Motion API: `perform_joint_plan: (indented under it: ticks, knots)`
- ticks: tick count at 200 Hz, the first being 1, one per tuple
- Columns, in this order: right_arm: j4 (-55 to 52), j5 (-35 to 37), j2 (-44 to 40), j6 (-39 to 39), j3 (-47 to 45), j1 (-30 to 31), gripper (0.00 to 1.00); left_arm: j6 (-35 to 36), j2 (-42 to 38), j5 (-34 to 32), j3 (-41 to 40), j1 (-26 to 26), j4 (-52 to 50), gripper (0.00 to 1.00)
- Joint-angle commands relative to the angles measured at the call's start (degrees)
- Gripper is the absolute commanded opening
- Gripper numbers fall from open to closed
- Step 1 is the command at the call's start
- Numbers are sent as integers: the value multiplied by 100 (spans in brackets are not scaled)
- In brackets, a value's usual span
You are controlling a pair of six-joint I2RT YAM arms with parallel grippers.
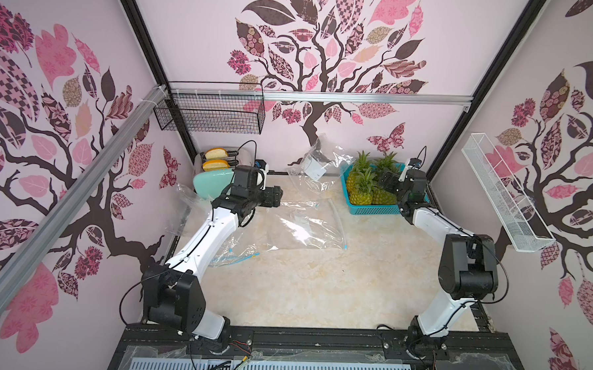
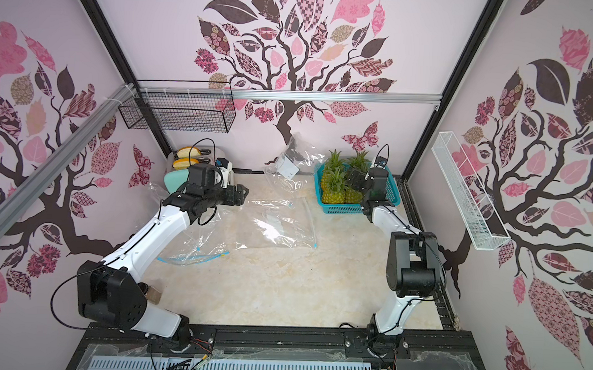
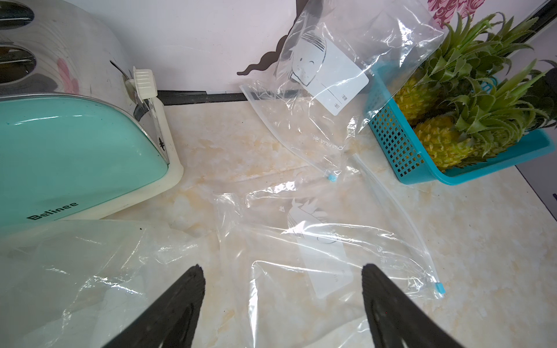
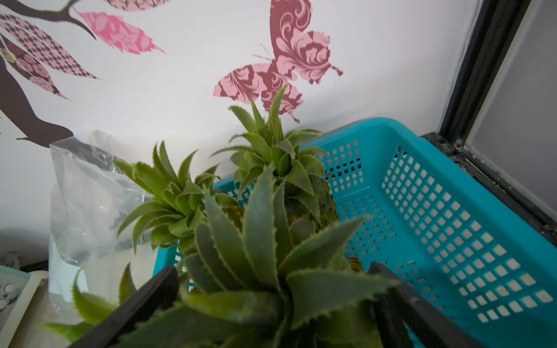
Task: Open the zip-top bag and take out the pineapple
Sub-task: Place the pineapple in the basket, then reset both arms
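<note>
Slotted cable duct [image 1: 266, 368] along the near edge, before the marbled desk [image 1: 318, 290]. Far left: mint toaster [image 1: 209, 183] with bread [image 1: 215, 152] in its slots. Left hand [image 3: 281, 268]: released, fingers [image 3: 180, 301] spread above clear plastic [image 3: 90, 271], grasping nothing. Centre: zip-top bag [image 1: 307, 227] lying flat on the desk; a second bag [image 1: 318, 162] leans against the back wall, just beside the basket. Far right: pineapples [image 1: 362, 192] standing upright in the teal basket [image 1: 373, 209], outside any bag. Right hand [image 4: 274, 271]: released, jaws wide apart on either side of one leafy crown [image 4: 259, 241]; contact cannot be told.
</note>
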Motion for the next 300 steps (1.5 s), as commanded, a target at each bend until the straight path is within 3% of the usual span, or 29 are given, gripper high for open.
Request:
perform_joint_plan:
  ticks: [1, 47, 54, 73, 94, 162, 238, 284, 300]
  knots:
    - [-421, -94, -83, 49, -72, 49, 99, -3, 92, 35, -52, -11, 105, 84]
    - [-597, 100, -754, -198, -200, 45, 100, 73, -28, 54, -100, -9, 184, 85]
    - [-627, 132, -876, -249, -238, 48, 100, 90, -76, 76, -127, -7, 231, 92]
    - [-674, 233, -1228, -363, -443, 52, 99, 154, -201, 38, -233, -7, 369, 98]
    - [-750, 270, -1606, -508, -685, 47, 99, 208, -405, -74, -449, -7, 654, 98]
    - [-682, 568, -2904, -496, -1793, 49, 99, 544, -1117, -1451, -1172, -7, 1496, 98]
    - [-323, 622, -3988, -346, -2982, 51, 100, 1381, -1380, -2855, -2482, 37, 3358, 98]
    - [136, 1056, -4623, -309, -3511, 50, 99, 1157, -896, -2724, -2408, 612, 3256, 98]
    - [211, 1187, -4682, -307, -3586, 52, 100, 839, -839, -2252, -2466, 1072, 3356, 98]
